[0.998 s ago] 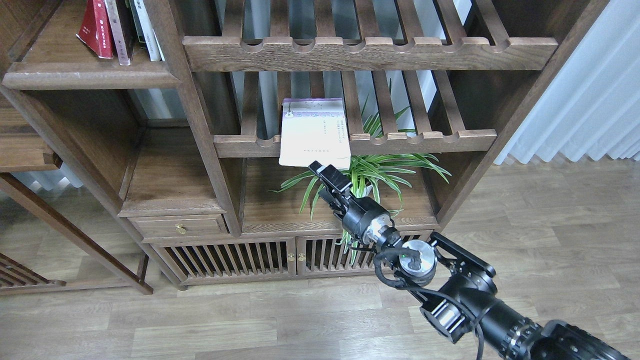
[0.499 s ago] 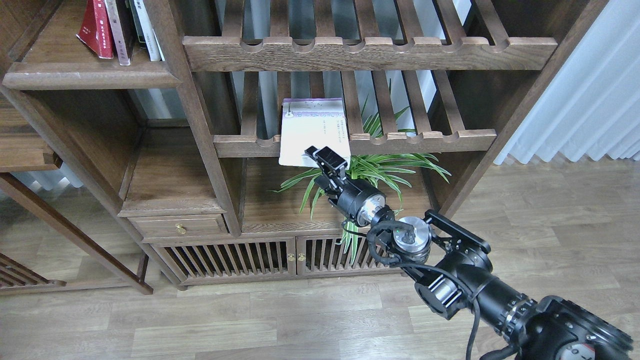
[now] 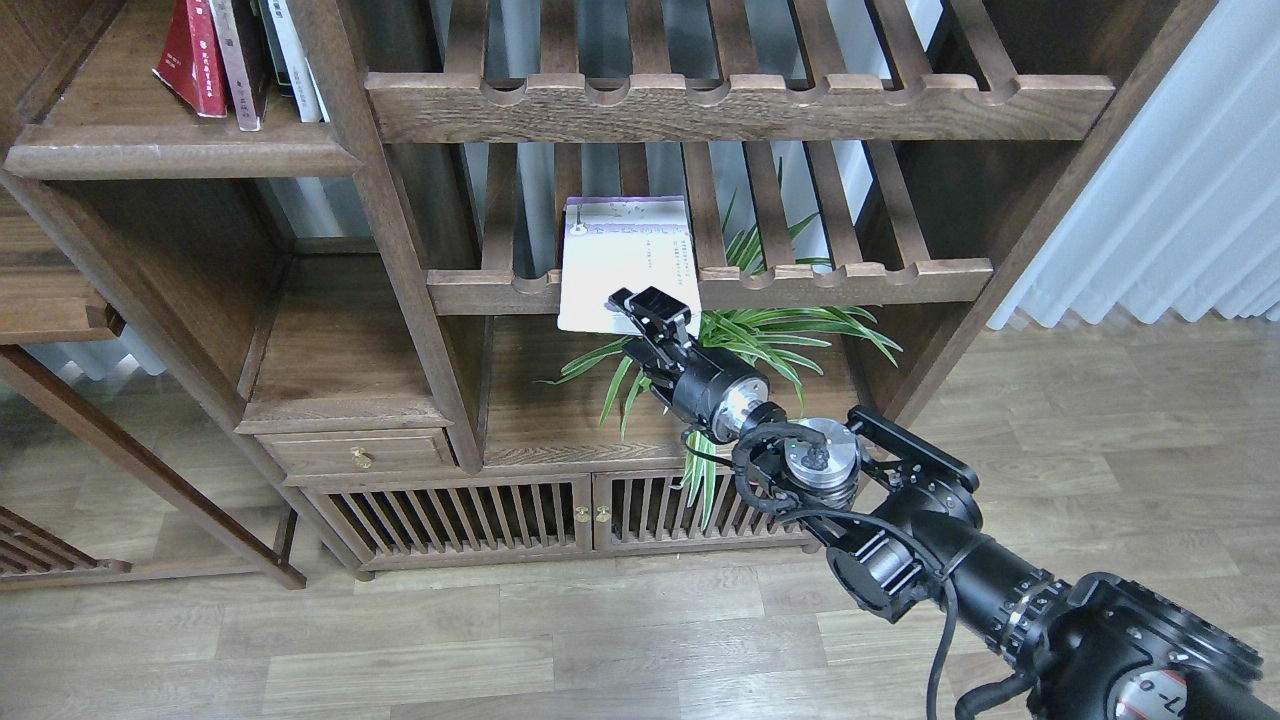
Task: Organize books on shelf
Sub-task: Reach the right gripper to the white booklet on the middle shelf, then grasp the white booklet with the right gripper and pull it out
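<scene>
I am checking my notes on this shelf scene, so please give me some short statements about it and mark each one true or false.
1. The pale lavender-white book lies flat on a slatted rack, its near edge overhanging the front rail. True.
2. The right gripper is at the near edge of that book. True.
3. The green plant stands on the upper left shelf. False: it is in the compartment below the slatted rack.
4. The red book lies on the floor. False: it leans with other books on the upper left shelf.
5. The left arm is reaching for the drawer. False: no left arm is in view.
</scene>
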### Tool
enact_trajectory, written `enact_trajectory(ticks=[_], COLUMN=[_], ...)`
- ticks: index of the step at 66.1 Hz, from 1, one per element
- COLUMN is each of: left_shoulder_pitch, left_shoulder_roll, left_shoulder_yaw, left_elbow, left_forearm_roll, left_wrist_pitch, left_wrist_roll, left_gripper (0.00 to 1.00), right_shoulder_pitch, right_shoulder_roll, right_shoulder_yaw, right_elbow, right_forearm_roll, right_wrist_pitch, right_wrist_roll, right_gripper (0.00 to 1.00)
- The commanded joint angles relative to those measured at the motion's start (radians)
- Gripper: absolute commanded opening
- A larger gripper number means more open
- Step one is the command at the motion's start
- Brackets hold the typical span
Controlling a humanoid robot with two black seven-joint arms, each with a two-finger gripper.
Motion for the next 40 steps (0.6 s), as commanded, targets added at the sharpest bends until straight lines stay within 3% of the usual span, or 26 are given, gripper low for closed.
enact_trajectory(ticks=[1, 15, 20, 21, 28, 35, 40], left_shoulder_pitch=[0.0, 0.005, 0.009, 0.012, 0.017, 0.02, 0.028], left_shoulder_roll=[0.001, -0.009, -0.015, -0.019, -0.041, -0.058, -0.056], left_shoulder_yaw=[-0.006, 0.017, 0.032, 0.052, 0.104, 0.21, 0.346], left_elbow=[0.0, 0.001, 0.001, 0.004, 0.012, 0.011, 0.011], left_forearm_roll=[0.0, 0.001, 0.0, -0.002, -0.032, -0.123, -0.227], left_wrist_pitch=[0.0, 0.0, 0.0, 0.0, 0.0, 0.0, 0.0], left_wrist_roll=[0.0, 0.0, -0.003, -0.012, -0.012, -0.009, -0.003], left_gripper=[0.96, 0.96, 0.96, 0.96, 0.96, 0.99, 0.99], right_shoulder_pitch=[0.001, -0.028, -0.088, -0.145, -0.255, -0.36, -0.449], right_shoulder_roll=[0.0, 0.0, 0.0, 0.0, 0.0, 0.0, 0.0], right_shoulder_yaw=[-0.001, 0.034, 0.048, 0.071, 0.093, 0.102, 0.128], right_elbow=[-0.002, 0.078, 0.178, 0.266, 0.374, 0.466, 0.483], right_forearm_roll=[-0.004, -0.014, -0.05, -0.089, -0.156, -0.195, -0.208], right_wrist_pitch=[0.002, 0.105, 0.12, 0.12, 0.128, 0.159, 0.253], right_wrist_roll=[0.003, 0.002, -0.003, -0.006, -0.014, -0.04, -0.089], right_gripper=[0.05, 0.05, 0.05, 0.05, 0.05, 0.05, 0.05])
